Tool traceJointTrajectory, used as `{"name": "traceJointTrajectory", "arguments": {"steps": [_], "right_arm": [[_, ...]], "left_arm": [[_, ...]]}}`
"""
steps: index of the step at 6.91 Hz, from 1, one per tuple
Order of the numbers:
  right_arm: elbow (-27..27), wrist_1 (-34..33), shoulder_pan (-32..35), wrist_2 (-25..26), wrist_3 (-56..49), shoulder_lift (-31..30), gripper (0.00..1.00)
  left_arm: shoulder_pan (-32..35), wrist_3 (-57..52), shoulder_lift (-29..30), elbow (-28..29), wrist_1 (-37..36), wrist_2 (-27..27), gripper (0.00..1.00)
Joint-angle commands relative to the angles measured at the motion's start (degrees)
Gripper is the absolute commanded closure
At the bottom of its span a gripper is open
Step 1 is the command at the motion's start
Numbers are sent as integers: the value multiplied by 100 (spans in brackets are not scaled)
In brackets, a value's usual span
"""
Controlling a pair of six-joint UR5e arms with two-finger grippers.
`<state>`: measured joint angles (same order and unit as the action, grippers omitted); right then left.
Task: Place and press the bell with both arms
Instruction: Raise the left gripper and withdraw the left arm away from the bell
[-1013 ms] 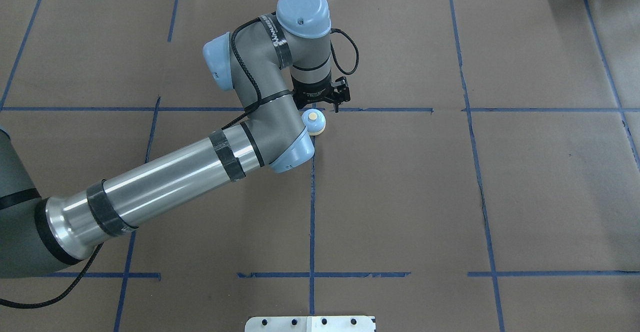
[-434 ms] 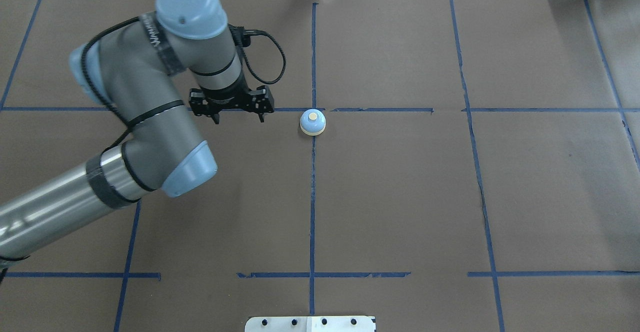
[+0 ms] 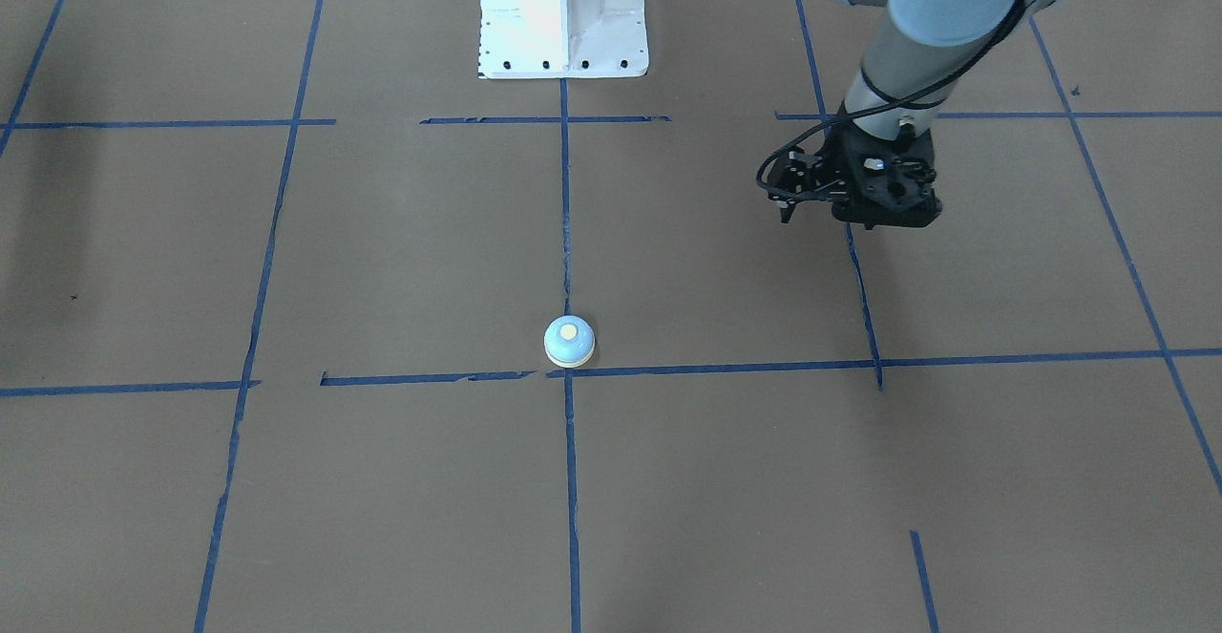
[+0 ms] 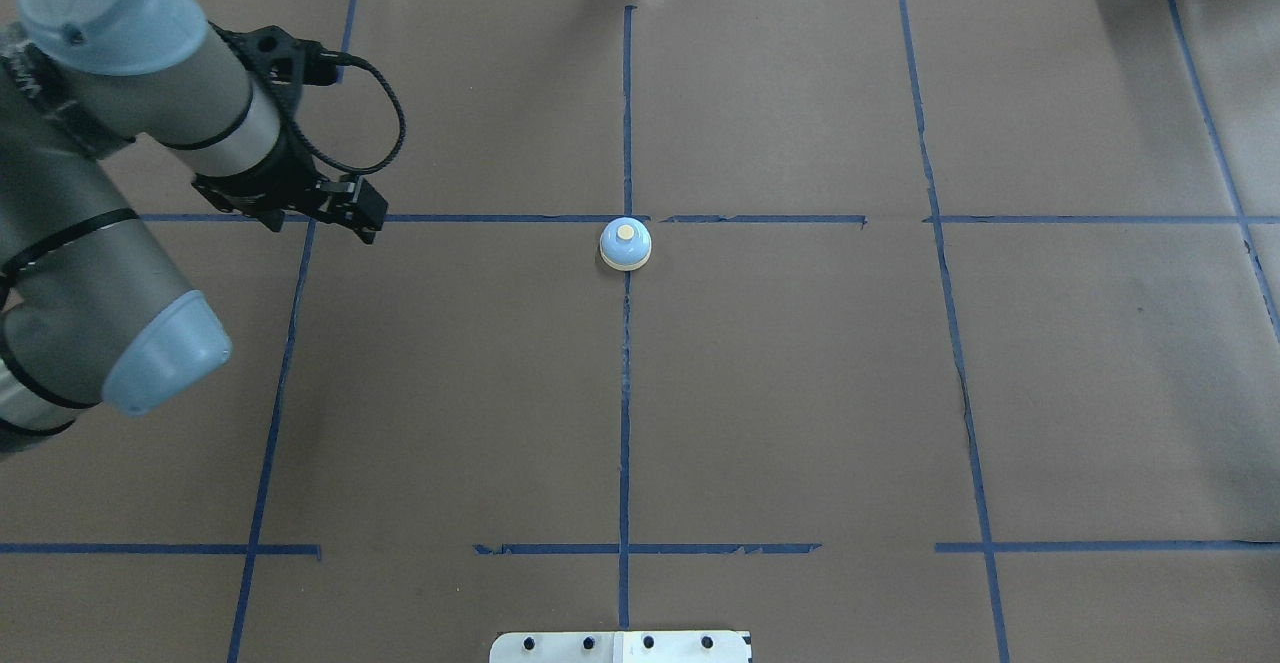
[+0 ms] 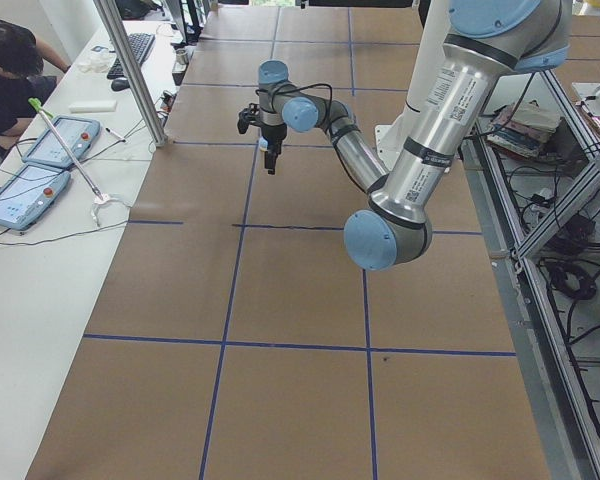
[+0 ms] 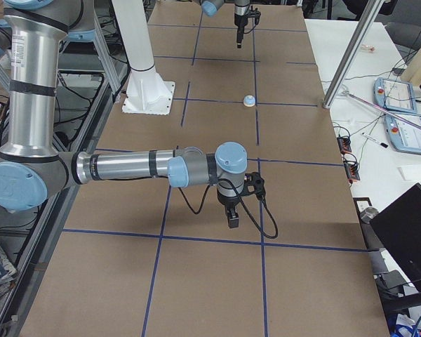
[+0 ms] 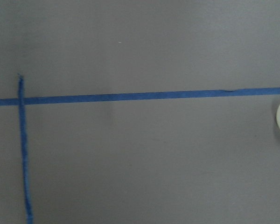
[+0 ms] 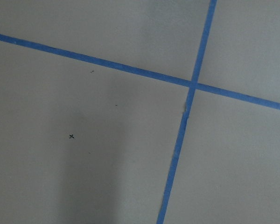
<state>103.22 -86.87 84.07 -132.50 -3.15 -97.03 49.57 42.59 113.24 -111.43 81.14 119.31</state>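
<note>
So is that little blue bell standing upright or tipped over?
Upright: the bell rests flat on its cream rim, button facing straight up.

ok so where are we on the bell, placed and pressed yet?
Placed: the bell sits upright on the table by the central tape crossing, nothing touching it. In hand: nothing; the left tool is open and empty, off to the side. Left: apparently the press; the right tool hangs far from the bell.

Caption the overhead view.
Bell stands free by the tape crossing; open left gripper hangs well to its side.
</note>
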Motion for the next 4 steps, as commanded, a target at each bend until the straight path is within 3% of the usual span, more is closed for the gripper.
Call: {"name": "traceJointTrajectory", "arguments": {"steps": [1,3,4], "right_arm": [[14,-23,-163,-274,268,419,0],[555,-49,-539,-391,594,640,0],[480,-136,-985,-347,1127,1163,0]], "left_arm": [[883,-1344,-1098,-405,33,406,0],[1639,-2451,-1855,-572,42,777,0],[1992,-2962,-2172,-538,33,943,0]]}}
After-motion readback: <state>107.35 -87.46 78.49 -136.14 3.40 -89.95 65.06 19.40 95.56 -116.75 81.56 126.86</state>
